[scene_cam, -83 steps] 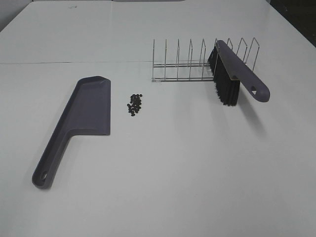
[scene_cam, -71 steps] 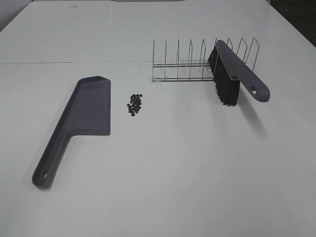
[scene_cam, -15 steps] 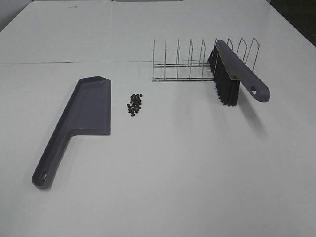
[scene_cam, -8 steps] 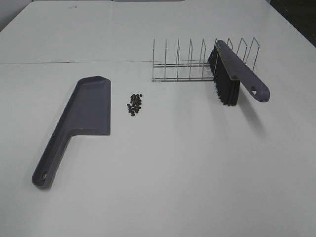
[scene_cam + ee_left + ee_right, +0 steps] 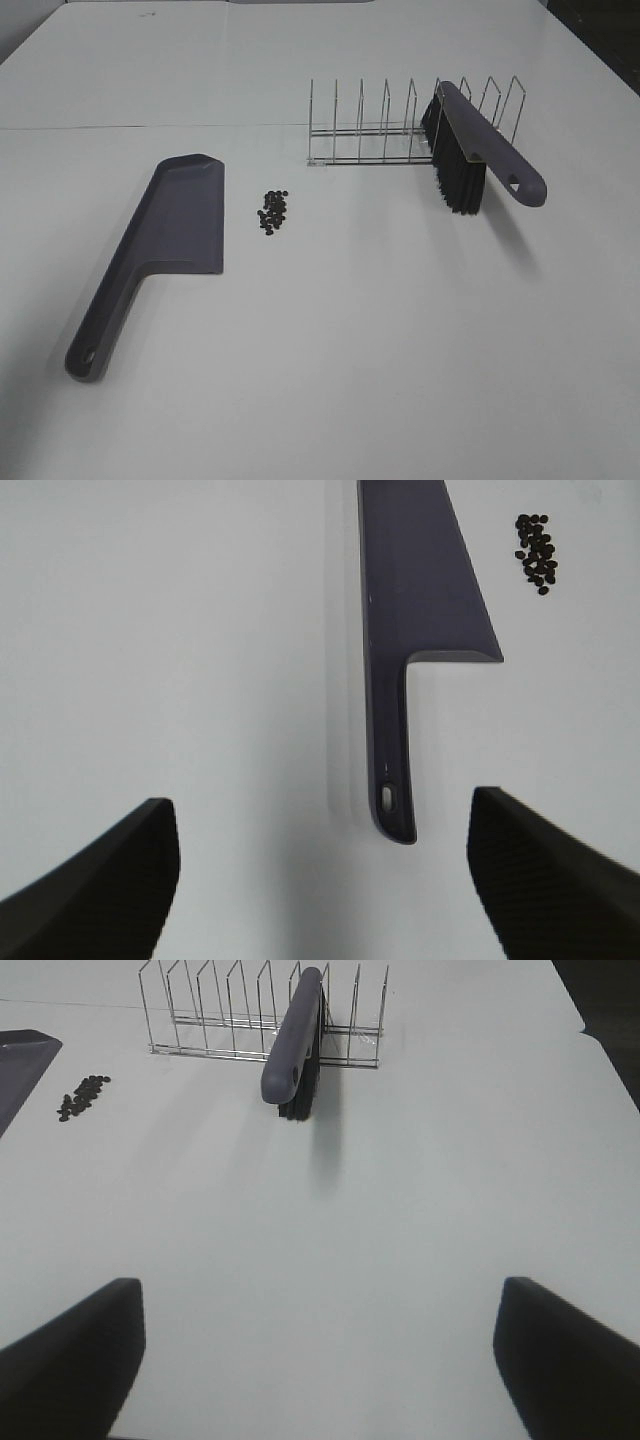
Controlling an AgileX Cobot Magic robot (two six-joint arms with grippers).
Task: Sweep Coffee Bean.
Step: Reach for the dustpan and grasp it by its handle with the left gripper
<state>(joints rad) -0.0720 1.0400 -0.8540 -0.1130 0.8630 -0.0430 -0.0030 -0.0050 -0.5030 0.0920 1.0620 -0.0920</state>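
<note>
A small heap of dark coffee beans lies on the white table, also seen as coffee beans and coffee beans. Just left of it lies a purple dustpan, handle toward the front; the dustpan shows in the left wrist view. A purple brush with black bristles leans in a wire rack; the brush points at the right wrist camera. My left gripper stands open before the dustpan handle, nothing between its fingers. My right gripper is open too, well short of the brush. Neither gripper shows in the high view.
The white table has a seam across its back part. The wire rack has several upright dividers. A dark gap beyond the table's right edge shows in the right wrist view.
</note>
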